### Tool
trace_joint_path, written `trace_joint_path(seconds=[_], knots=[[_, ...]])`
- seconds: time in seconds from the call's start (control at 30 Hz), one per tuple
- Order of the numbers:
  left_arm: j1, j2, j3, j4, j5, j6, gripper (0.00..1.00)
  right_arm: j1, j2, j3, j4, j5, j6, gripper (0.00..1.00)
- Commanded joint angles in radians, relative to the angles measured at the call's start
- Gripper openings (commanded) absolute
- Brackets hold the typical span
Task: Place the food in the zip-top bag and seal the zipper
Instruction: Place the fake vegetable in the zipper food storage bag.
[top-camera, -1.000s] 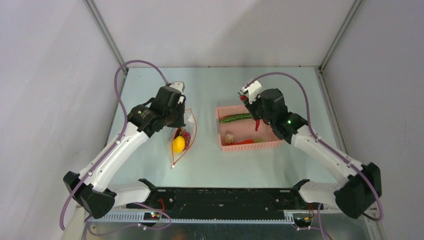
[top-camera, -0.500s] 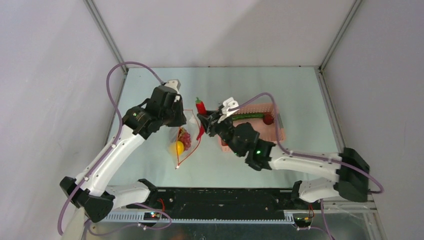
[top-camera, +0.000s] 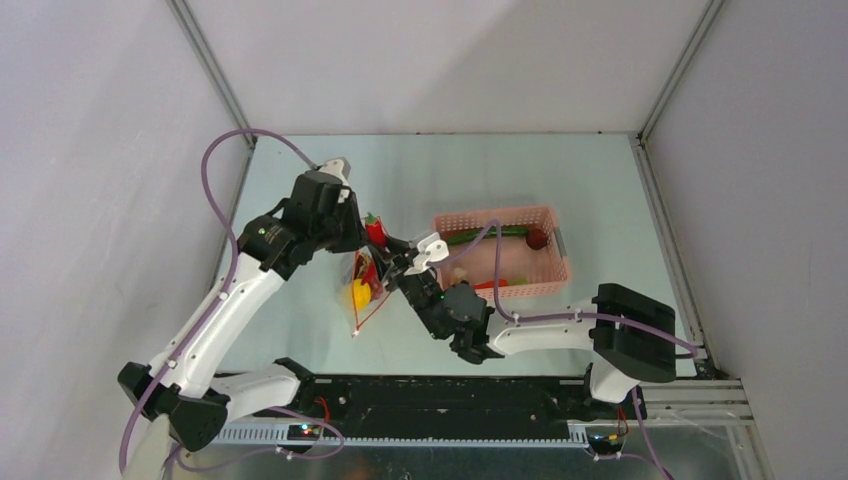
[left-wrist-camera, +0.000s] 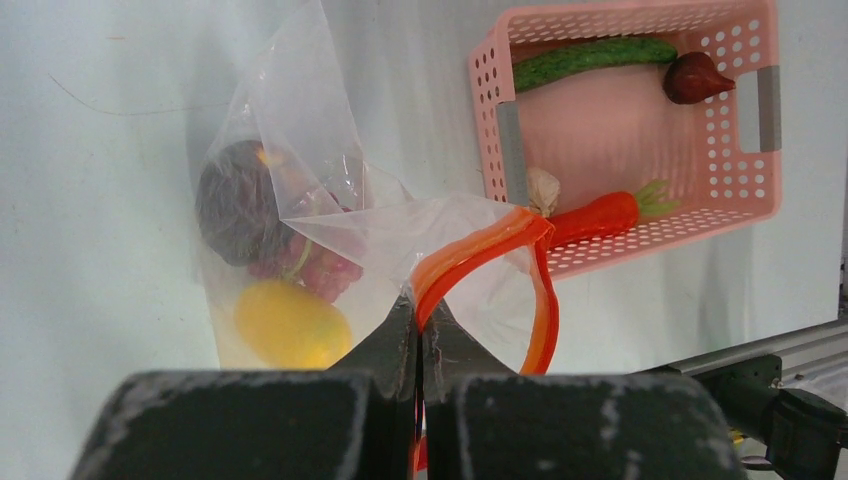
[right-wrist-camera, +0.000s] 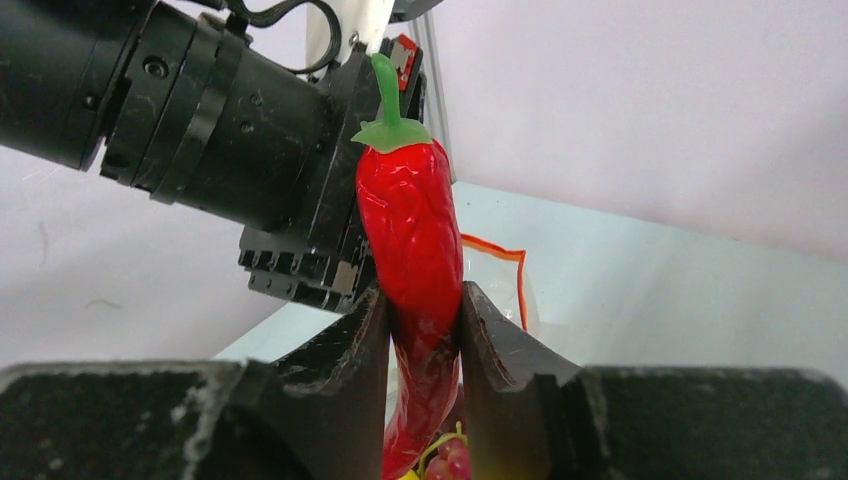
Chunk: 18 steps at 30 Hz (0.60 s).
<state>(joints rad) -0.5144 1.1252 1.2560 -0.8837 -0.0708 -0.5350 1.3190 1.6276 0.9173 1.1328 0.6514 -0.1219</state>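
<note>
Two grips on: pinches zipper (left-wrist-camera: 480, 245) tight in left gripper (left-wrist-camera: 418, 320), holding bag (left-wrist-camera: 300, 200) mouth open; clamps chili (right-wrist-camera: 412, 230) upright in right gripper (right-wrist-camera: 425, 330), just above that mouth. Loading step, partway: lemon (left-wrist-camera: 290, 322), grapes (left-wrist-camera: 320, 265) inside. Next: lower chili through mouth, release, then fetch another item from basket (left-wrist-camera: 745, 190).

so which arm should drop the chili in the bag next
Right. The right gripper is shut on the red chili over the zip-top bag; the left gripper is pinching the zipper, holding the mouth open.
</note>
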Motion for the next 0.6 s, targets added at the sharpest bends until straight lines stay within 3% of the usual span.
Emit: trace_joint_path(seconds=[0.0,0.57], knots=[[0.015,-0.034,-0.003,0.044,0.03,-0.022,0.0,0.025,0.003,0.002,-0.033,0.058,0.032,0.17],[0.036,-0.065,-0.014,0.062,0.041,-0.012,0.0,-0.007,-0.039,-0.015,-0.443,0.058,0.312,0.2]])
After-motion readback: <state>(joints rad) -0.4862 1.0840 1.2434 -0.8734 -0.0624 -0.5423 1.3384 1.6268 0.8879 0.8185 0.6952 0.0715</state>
